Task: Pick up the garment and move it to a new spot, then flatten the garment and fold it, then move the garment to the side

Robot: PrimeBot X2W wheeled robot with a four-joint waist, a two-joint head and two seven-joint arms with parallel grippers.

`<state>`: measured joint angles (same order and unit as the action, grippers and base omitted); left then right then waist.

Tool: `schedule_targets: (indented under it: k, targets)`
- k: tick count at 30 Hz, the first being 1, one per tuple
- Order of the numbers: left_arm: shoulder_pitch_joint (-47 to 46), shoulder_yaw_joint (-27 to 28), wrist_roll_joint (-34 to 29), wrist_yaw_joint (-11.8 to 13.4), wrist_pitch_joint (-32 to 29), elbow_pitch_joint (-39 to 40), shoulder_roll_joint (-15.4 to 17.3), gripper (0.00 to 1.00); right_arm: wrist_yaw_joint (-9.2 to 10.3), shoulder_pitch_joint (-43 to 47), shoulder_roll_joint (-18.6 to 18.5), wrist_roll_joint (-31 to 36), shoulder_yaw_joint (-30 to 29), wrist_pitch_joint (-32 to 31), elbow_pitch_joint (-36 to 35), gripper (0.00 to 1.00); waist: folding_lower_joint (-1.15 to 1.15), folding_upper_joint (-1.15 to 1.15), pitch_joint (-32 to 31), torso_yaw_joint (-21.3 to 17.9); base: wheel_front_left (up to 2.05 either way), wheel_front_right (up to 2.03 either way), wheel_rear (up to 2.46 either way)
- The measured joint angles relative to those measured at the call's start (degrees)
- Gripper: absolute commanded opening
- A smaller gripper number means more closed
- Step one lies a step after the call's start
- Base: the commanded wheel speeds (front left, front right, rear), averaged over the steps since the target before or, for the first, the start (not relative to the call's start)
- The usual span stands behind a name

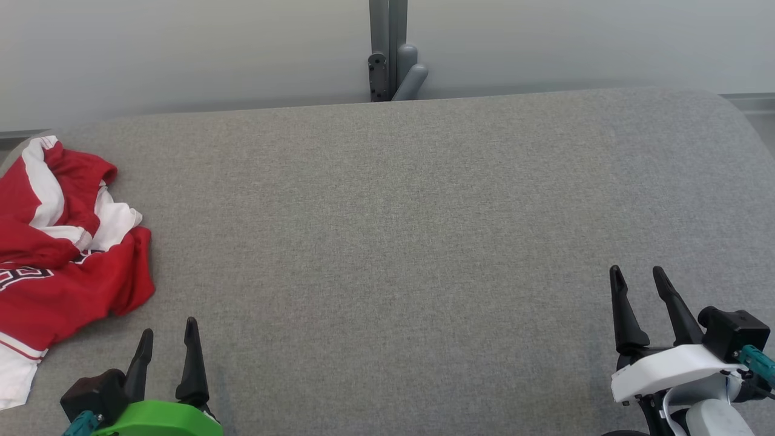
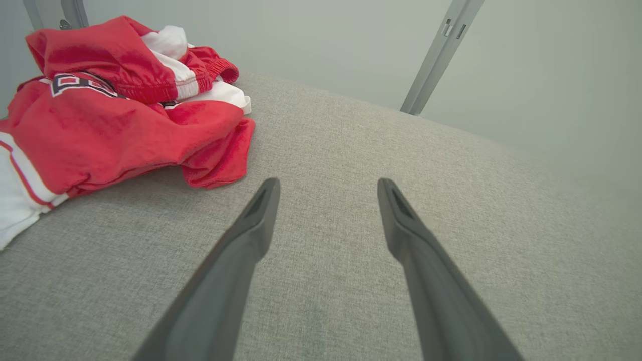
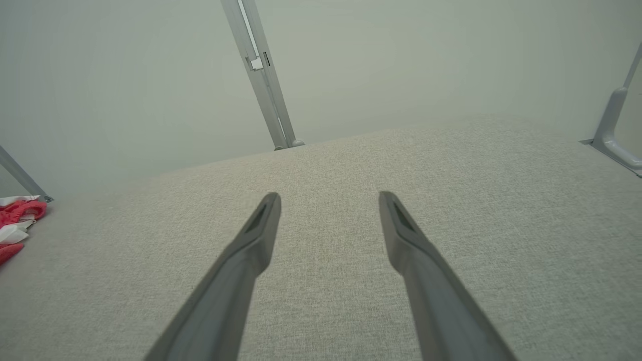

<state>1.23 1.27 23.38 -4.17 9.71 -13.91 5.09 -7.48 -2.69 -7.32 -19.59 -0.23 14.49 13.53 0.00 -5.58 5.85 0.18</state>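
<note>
**Garment unhandled at far left — both pincers wide and empty**

Far left: the garment point(image 1: 66, 254) lies in a crumpled heap on the grey fabric surface point(image 1: 387, 242). It sits at the left edge, and part of it runs out of the head view. It is red with broad white panels. One face carries dark lettering or numerals outlined in white, too folded to read. In the left wrist view a gathered red band, cuff or waistband, shows near the top of the heap. A white hem with a thin red stripe trails toward the near side.

Handling, as a judgement: it looks like a thin sports knit — light, limp and probably a little slick. It should drape and drag rather than hold its shape. The best hold looks like the loose red lobe nearest the left gripper, or a stitched hem, where the seam gives the fingers something firm. A pinch into the middle of the heap risks taking several layers at once.

Left gripper point(image 1: 169, 327): jaws spread wide with nothing between them. It is just right of the garment and not touching it.

Centre: bare surface with room to lay the garment flat, and a grey post point(image 1: 387, 48) behind.

Right gripper point(image 1: 637, 269): jaws likewise wide and empty, well apart from the garment.

Pickup not yet begun.
</note>
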Motion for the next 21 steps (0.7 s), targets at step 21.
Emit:
schedule_targets:
  k: [21]
  targets:
    - [0.3,2.0,-9.4,-1.9,2.6,-1.0,0.0,1.00,-0.01,1.2,2.3,13.5,-4.4,0.2,0.6,1.00,0.00,0.00,0.1,0.0,0.00,0.00,0.00]
